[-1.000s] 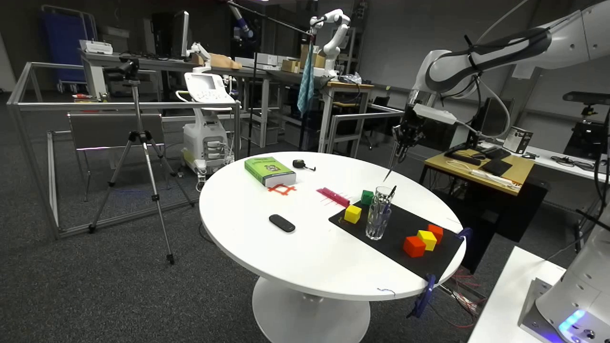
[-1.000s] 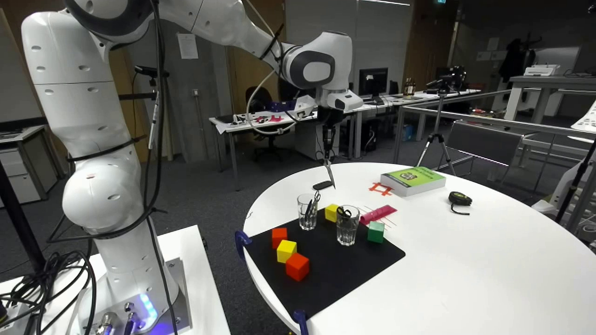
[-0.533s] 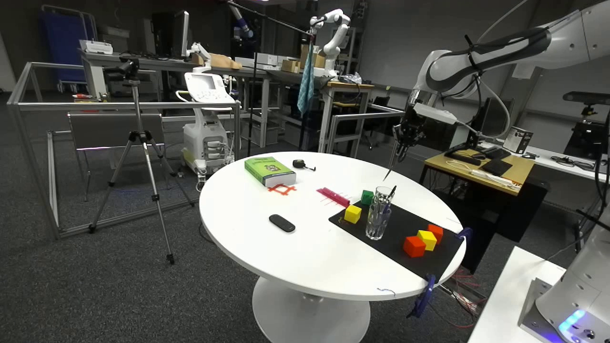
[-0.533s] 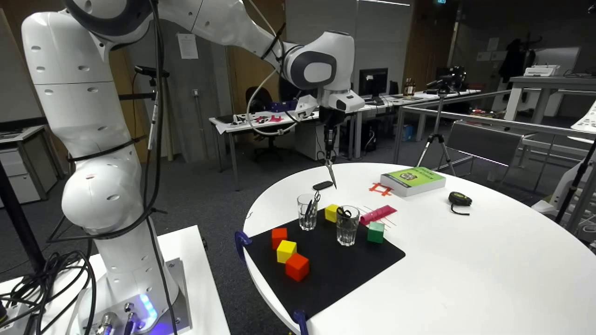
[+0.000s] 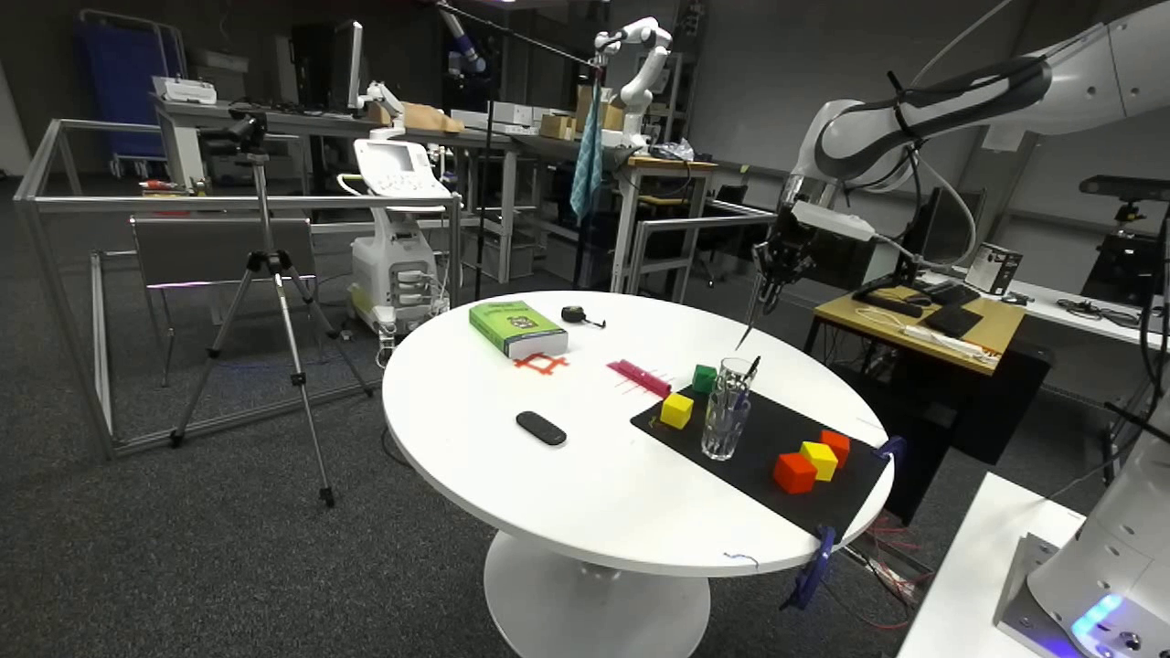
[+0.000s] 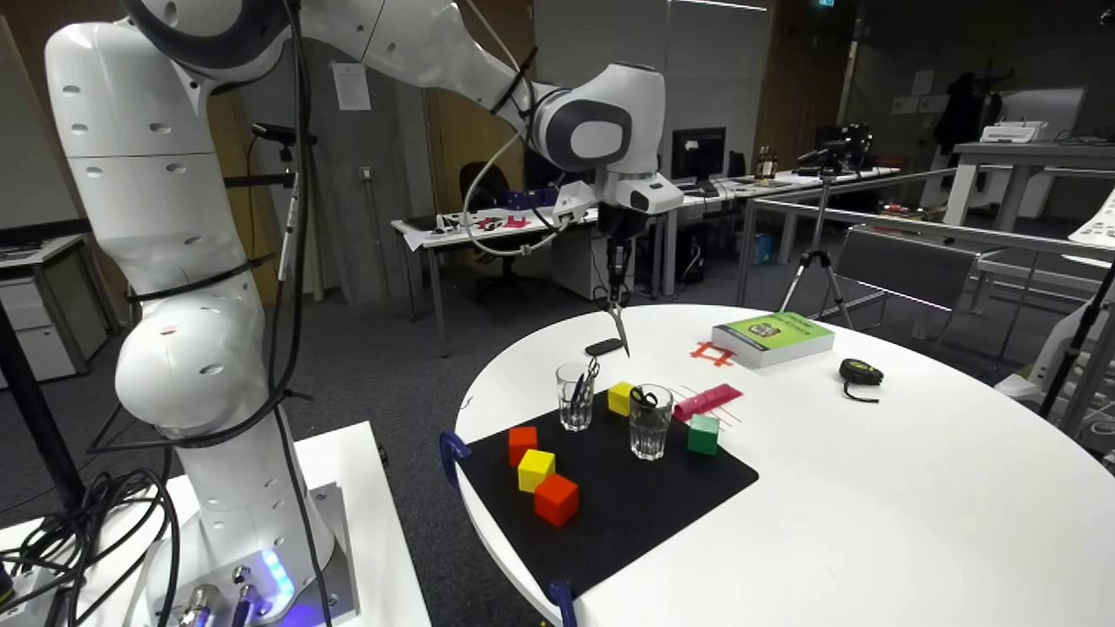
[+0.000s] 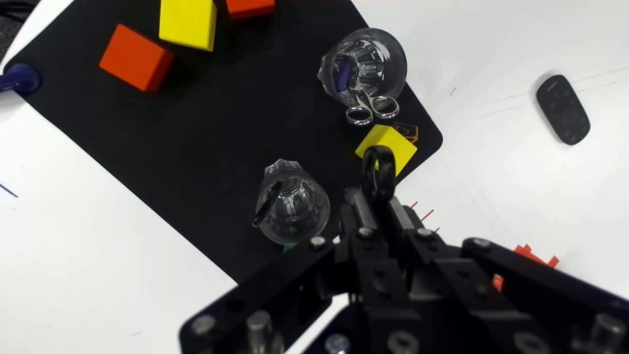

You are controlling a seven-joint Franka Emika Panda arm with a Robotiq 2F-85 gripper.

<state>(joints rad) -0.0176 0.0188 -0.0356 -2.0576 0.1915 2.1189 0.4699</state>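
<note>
Leftmost in an exterior view, a white arm [image 6: 174,209] is standing beside the round white surface [image 6: 871,488] and arching over it. A blue clamp [image 6: 450,457] is pinching a corner of a black mat [image 6: 618,522]. Next, a red cube [image 6: 523,444], a yellow cube [image 6: 536,471] and another red cube [image 6: 556,500] are sitting in a slanting row on the mat. Just beyond them a glass [image 6: 573,402] is standing upright; small silver scissors [image 7: 363,100] are leaning in it, their loops poking over the rim. Farther back, a black remote [image 6: 604,347] is lying on the surface.

The tool [image 6: 617,279] is clenching black-handled scissors [image 6: 620,328] in the air above the surface. Their blades are pointing down, tilting slightly, and the tips are hanging apart from the things below. In the wrist view, a handle ring [image 7: 382,188] is sticking out past the tool.

Lower down, a second yellow cube [image 6: 618,400] is sitting near a second glass [image 6: 649,427], which is holding something with black loops. A green cube [image 6: 703,435] is resting near the mat's edge, a pink strip [image 6: 707,401] lying just behind it. A red frame [image 6: 723,358] is lying beside a thick green book [image 6: 773,338]. Rightmost, a tape measure [image 6: 861,373] is resting.
</note>
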